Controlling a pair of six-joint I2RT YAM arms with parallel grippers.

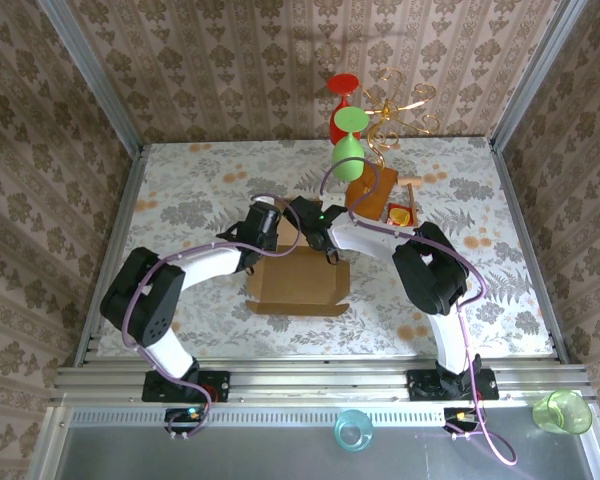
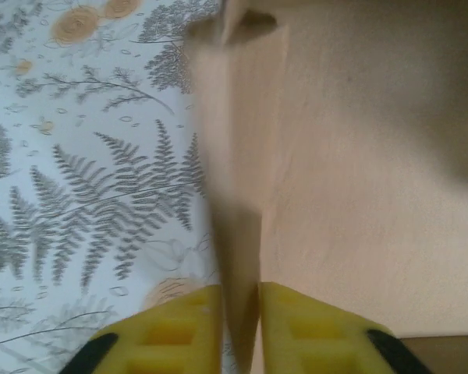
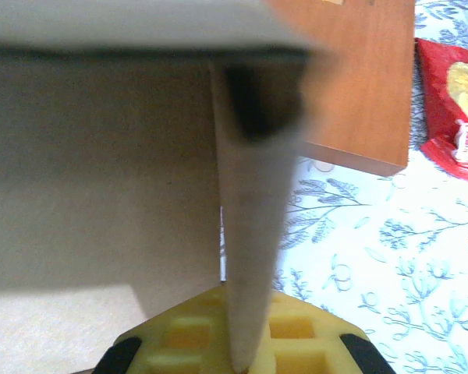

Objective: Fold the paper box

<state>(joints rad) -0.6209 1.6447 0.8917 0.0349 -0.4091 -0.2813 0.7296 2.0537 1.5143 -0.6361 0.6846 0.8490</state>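
Cannot see the far edge of the paper box (image 1: 298,283) from above, covered there by both wrists. Loses the box's upright wall to blur in the left wrist view, so cannot tell whether the left gripper (image 2: 239,312) presses it or merely flanks it. Cuts off the right gripper (image 3: 246,343) at the near edge, the wooden block (image 3: 359,86) at the far edge, the red packet (image 3: 452,101) at the right.
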